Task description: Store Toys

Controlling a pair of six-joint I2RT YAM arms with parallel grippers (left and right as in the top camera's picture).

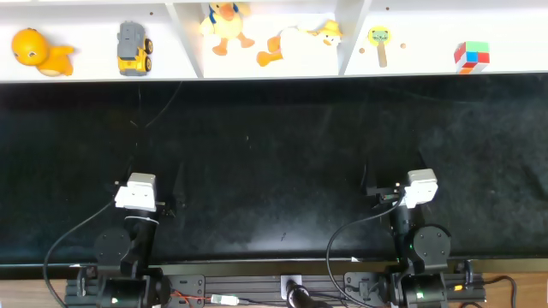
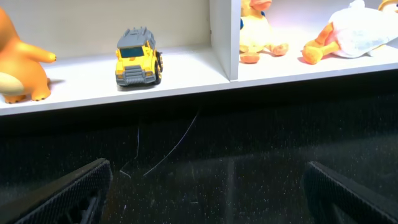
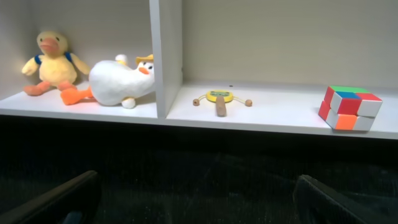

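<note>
All the toys sit in a white shelf (image 1: 274, 68) along the far edge of the black table. Its left bay holds an orange figure (image 1: 40, 51) (image 2: 18, 62) and a yellow toy truck (image 1: 134, 49) (image 2: 138, 57). In the middle bay a yellow duck plush (image 1: 226, 26) (image 3: 53, 62) stands beside a white goose plush (image 1: 295, 41) (image 3: 118, 82) lying down. The right bay has a small yellow rattle (image 1: 378, 43) (image 3: 219, 99) and a colour cube (image 1: 472, 56) (image 3: 349, 107). My left gripper (image 2: 205, 186) and right gripper (image 3: 199, 199) rest open and empty near the front of the table, far from the shelf.
The black table mat (image 1: 274, 162) stretches between the arms and the shelf. White dividers (image 2: 224, 37) (image 3: 166, 56) split the shelf into three bays. Cables run along the table's front edge (image 1: 282, 295).
</note>
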